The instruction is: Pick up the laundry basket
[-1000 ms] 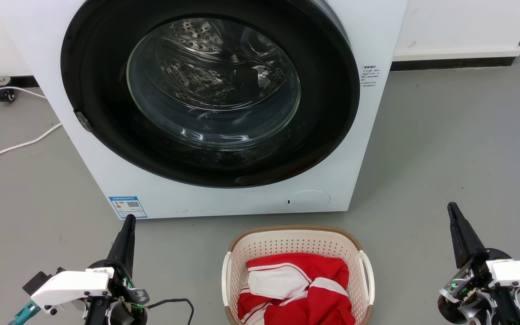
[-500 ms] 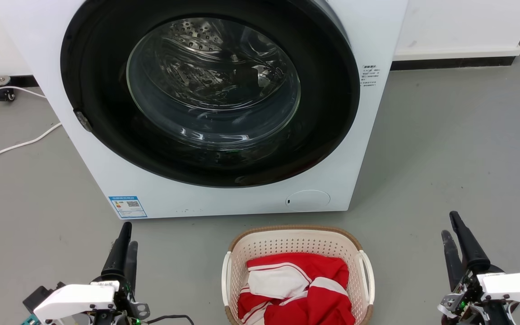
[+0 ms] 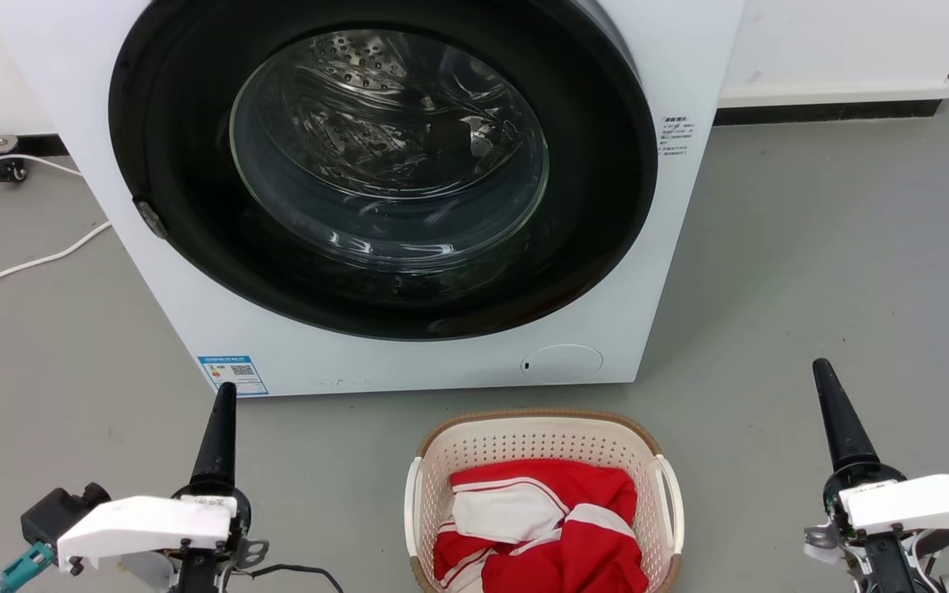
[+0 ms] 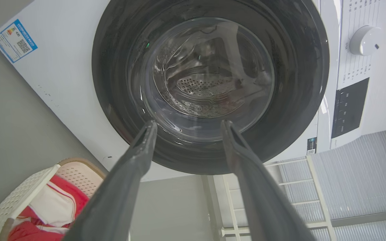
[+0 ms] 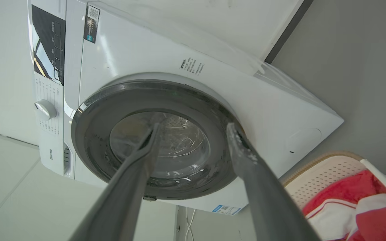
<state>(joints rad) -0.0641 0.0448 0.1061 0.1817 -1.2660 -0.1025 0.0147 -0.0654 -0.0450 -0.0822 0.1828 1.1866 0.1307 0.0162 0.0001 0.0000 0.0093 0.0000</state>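
The laundry basket (image 3: 536,420) stands on the grey floor just before the washer, cream-white and perforated with a brown rim and white loop handles at both sides. A red and white garment (image 3: 557,527) lies in it. My left gripper (image 3: 223,397) hovers left of the basket, well apart from it, fingers pointing at the washer. My right gripper (image 3: 820,372) hovers to the basket's right, equally apart. The wrist views show each pair of fingers spread and empty: left gripper (image 4: 189,123), right gripper (image 5: 193,126). The basket (image 4: 18,197) sits at the left wrist view's lower left, and the basket (image 5: 327,174) at the right wrist view's lower right.
A white front-loading washer (image 3: 178,313) with a dark round door rises right behind the basket. White cables (image 3: 21,268) trail on the floor at the left. A white wall with a dark baseboard (image 3: 820,111) runs at the back right. Open grey floor lies on both sides.
Both grippers have turned from showing two fingers side by side to edge-on, and their tips stand higher in the head view. The basket has not moved.
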